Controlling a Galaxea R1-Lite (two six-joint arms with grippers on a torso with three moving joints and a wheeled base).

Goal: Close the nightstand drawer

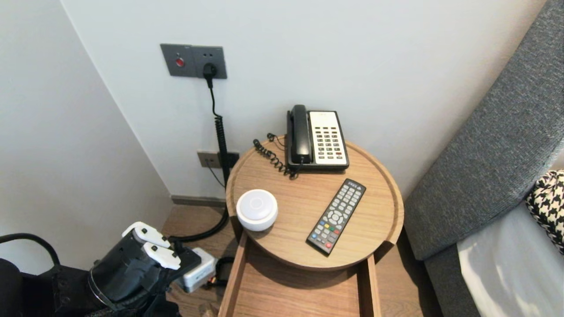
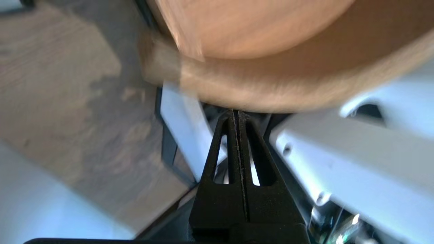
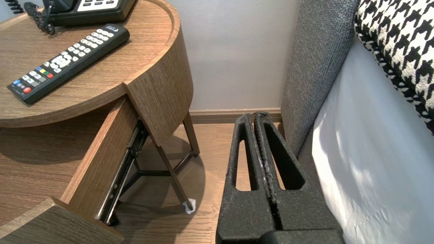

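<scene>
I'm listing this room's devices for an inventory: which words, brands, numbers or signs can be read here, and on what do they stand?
No text here can be read outright.
remote control: key markings and a small mark at its far end, too small to read.
telephone: keypad and faceplate print, too small to read.
wall plate: a red button, no legible text.
white round device: no marking visible.

Telephone (image 1: 317, 138) at back of round desk (image 1: 398, 207), close to wall. Remote (image 1: 337, 215) before it, right of centre, lying aslant. Round speaker (image 1: 257, 209) at desk's front left edge. Drawer (image 1: 231, 281) standing open below desk front. Wall socket (image 1: 194, 60) above and left of desk. Bed (image 1: 484, 154) right of desk, pillow (image 1: 548, 202) on it. Left gripper (image 2: 236, 113) low, left of drawer. Right gripper (image 3: 256, 117) between desk and bed.
</scene>
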